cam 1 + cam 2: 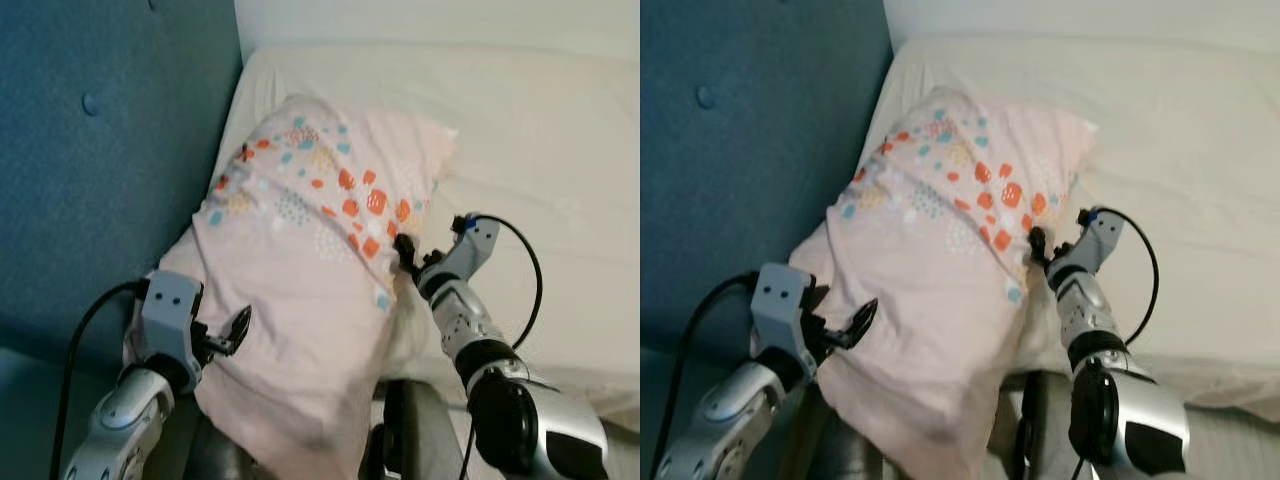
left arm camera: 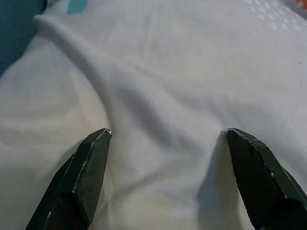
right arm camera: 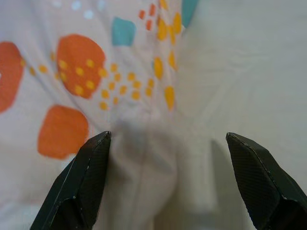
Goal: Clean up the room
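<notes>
My left claw (image 1: 232, 331) and right claw (image 1: 405, 250), both spread open, press the pillow's (image 1: 300, 250) near sides on the bed (image 1: 560, 150).

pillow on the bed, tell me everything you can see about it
The pillow is large, soft and pale pink, in a wrinkled fabric case printed with a band of orange, teal and yellow patches and white dots. It lies tilted on the cream bed, its upper end toward the wall, one side leaning against the blue padded headboard. The left gripper presses its lower left side, the right gripper its right edge, both with fingers apart.
</notes>
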